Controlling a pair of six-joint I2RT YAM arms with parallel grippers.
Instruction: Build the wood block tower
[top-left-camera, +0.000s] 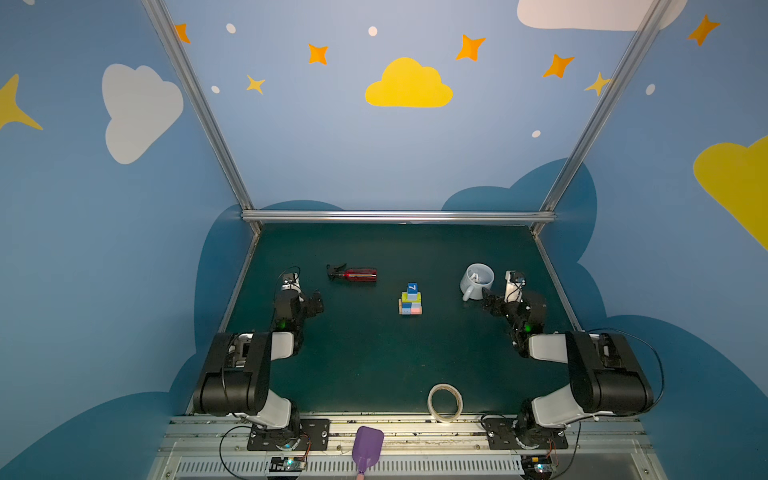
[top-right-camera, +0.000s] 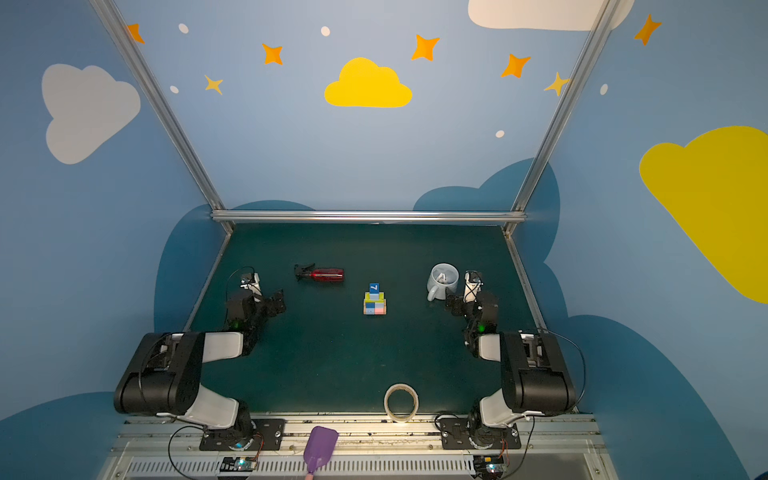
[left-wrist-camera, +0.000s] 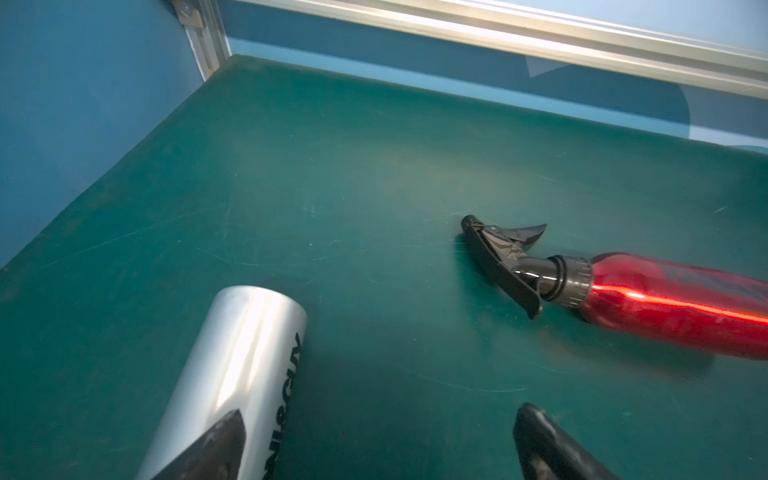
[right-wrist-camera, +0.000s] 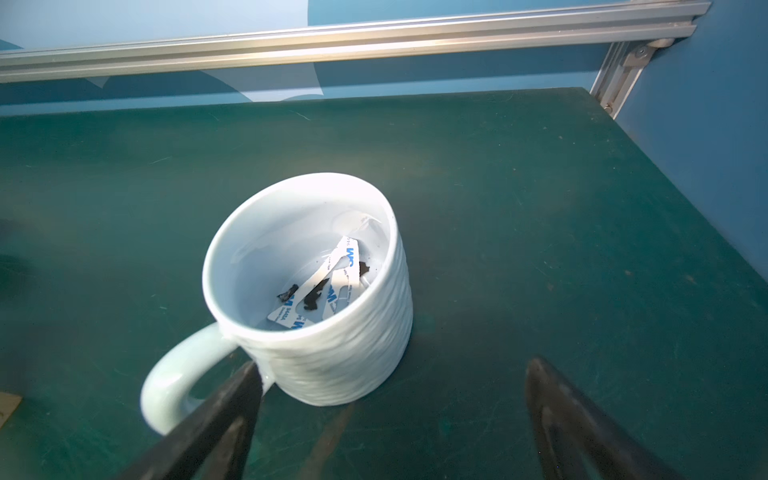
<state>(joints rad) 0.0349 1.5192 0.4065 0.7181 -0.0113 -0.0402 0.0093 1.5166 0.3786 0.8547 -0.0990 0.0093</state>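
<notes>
Mid green table (top-left-camera: 365, 357), the wood block tower (top-left-camera: 410, 300) stands upright, clear of both arms in both top views. Stack reads top down: blue cube (top-left-camera: 412, 287) with a white "7", yellow-green flat block (top-left-camera: 410, 297) under it, then a base row (top-left-camera: 411, 308) of blue, light-blue and pink blocks. The left gripper (left-wrist-camera: 378, 436) has its jaws spread wide with nothing between them, sitting near the left table edge, well apart from the tower. The red spray bottle (left-wrist-camera: 673, 307) lies on its side ahead of it, black trigger head toward the left arm's side, not touching. A silver cylinder (left-wrist-camera: 245, 365) with black lettering shows beside one left finger in the left wrist view, partly covered by it; contact unclear. The right gripper (right-wrist-camera: 395, 370) is also spread wide, clamping nothing, on the right side of the table. The pale mug (right-wrist-camera: 332, 349) stands upright just ahead of it, with paper strips (right-wrist-camera: 328, 286) inside. One fingertip (right-wrist-camera: 245, 390) overlaps the mug where handle meets body; can't tell if it touches. The tape roll (top-left-camera: 444, 402) lies flat at the front edge and the purple scoop (top-left-camera: 366, 446) rests on the front rail.
</notes>
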